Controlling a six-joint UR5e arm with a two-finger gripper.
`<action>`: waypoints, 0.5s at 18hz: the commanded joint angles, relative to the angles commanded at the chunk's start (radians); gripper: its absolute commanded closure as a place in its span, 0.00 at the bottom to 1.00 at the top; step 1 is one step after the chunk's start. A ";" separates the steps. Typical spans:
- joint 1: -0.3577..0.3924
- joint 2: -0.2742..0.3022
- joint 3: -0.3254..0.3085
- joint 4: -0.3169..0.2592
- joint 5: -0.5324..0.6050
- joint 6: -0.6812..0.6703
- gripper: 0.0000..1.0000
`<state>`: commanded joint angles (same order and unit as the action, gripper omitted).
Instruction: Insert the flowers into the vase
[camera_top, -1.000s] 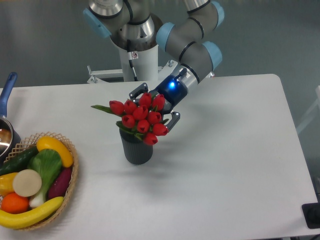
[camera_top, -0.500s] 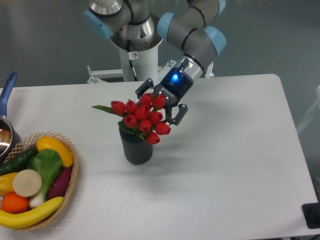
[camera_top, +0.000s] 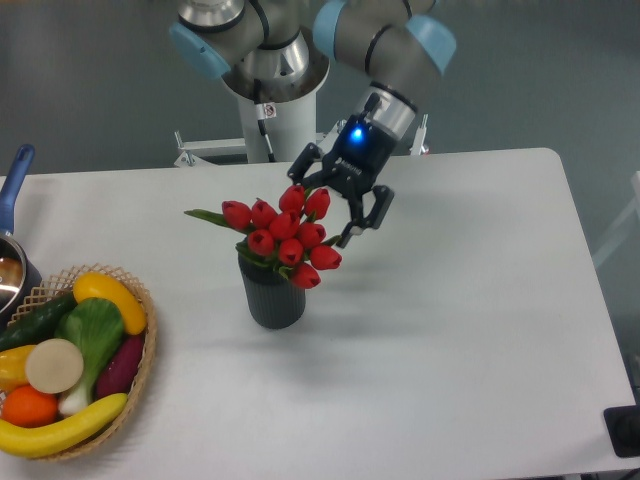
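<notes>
The flowers (camera_top: 283, 236), a bunch of red tulip buds with green leaves, stand in the dark grey ribbed vase (camera_top: 273, 297) near the middle of the table. The buds spread wider than the vase mouth and lean to the right. A green leaf sticks out to the left. My gripper (camera_top: 335, 205) is open just above and to the right of the bunch, its fingers (camera_top: 366, 215) apart and holding nothing. A blue light glows on its wrist.
A wicker basket (camera_top: 135, 372) of vegetables and fruit sits at the front left. A pot with a blue handle (camera_top: 14, 180) stands at the left edge. The robot base (camera_top: 270, 125) is behind the table. A dark object (camera_top: 624, 430) sits at the front right corner.
My gripper has let go of the flowers and drawn back and to the right, away from the bunch. The flowers stay in the vase.
</notes>
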<state>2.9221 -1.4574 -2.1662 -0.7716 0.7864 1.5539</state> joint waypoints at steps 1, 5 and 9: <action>0.006 0.002 0.021 0.002 0.029 0.000 0.00; 0.069 -0.017 0.130 -0.002 0.048 0.015 0.00; 0.091 -0.023 0.212 -0.027 0.230 0.105 0.00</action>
<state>3.0127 -1.4803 -1.9544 -0.7991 1.0165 1.6594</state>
